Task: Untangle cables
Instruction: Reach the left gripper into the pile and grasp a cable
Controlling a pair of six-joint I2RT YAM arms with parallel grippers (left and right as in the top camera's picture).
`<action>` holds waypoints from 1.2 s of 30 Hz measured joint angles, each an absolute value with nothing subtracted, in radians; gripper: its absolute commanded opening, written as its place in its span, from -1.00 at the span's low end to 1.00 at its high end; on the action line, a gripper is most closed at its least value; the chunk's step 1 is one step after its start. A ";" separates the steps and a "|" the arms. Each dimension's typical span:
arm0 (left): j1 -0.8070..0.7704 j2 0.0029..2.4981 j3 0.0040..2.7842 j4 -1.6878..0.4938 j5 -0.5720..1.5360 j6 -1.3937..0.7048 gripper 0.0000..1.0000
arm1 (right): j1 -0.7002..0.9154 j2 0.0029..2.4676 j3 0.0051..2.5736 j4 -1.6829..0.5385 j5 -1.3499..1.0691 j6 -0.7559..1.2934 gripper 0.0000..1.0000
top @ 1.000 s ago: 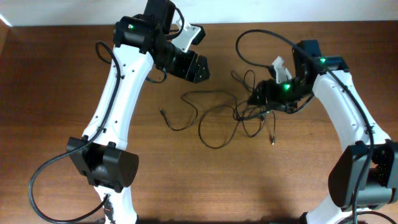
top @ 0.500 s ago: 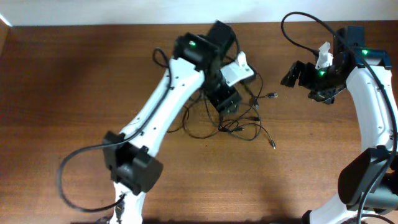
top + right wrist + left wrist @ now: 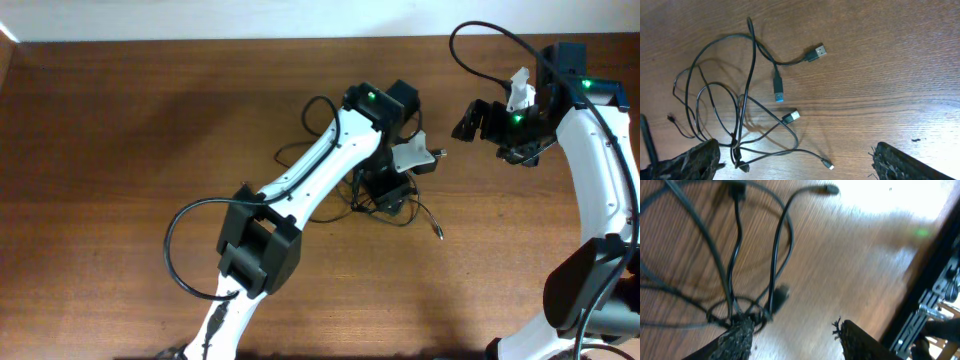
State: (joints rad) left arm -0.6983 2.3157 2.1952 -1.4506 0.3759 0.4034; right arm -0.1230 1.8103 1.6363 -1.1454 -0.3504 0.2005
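The cables (image 3: 357,205) are thin black cords in a loose tangle at mid-table, with one plug end (image 3: 438,232) trailing to the right. My left gripper (image 3: 392,190) is down over the tangle and hides part of it. In the left wrist view it (image 3: 795,337) is open, and its left fingertip is at a knot of the cables (image 3: 740,315). My right gripper (image 3: 478,118) is open and empty, raised to the right of the tangle. In the right wrist view it (image 3: 795,162) looks down on the spread cables (image 3: 742,107) and their plugs (image 3: 815,52).
The table (image 3: 120,150) is brown wood with a white wall along its far edge. The thick black cable of the left arm (image 3: 185,255) loops out near its base. The right arm's cable (image 3: 480,40) arcs above the right gripper.
My left arm moved from just beside the tangle to over it and came down on it. My right gripper left the tangle, rose to the upper right and now holds still.
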 measured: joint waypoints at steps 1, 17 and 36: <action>-0.702 2.321 2.195 -1.432 0.379 0.385 0.03 | -0.123 1.810 1.636 -1.145 -0.347 0.200 0.98; -0.707 2.357 2.194 -1.402 0.147 -0.165 -0.02 | -0.123 1.810 1.636 -1.145 -0.339 0.199 0.98; -0.745 2.427 2.194 -1.393 0.160 -0.230 -1.00 | -0.123 1.810 1.636 -1.148 -0.318 0.198 0.97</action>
State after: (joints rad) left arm -0.7452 2.4268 2.1944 -1.3933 0.1604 -0.2302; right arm -0.1230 1.8103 1.6363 -1.1484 -0.3180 0.1982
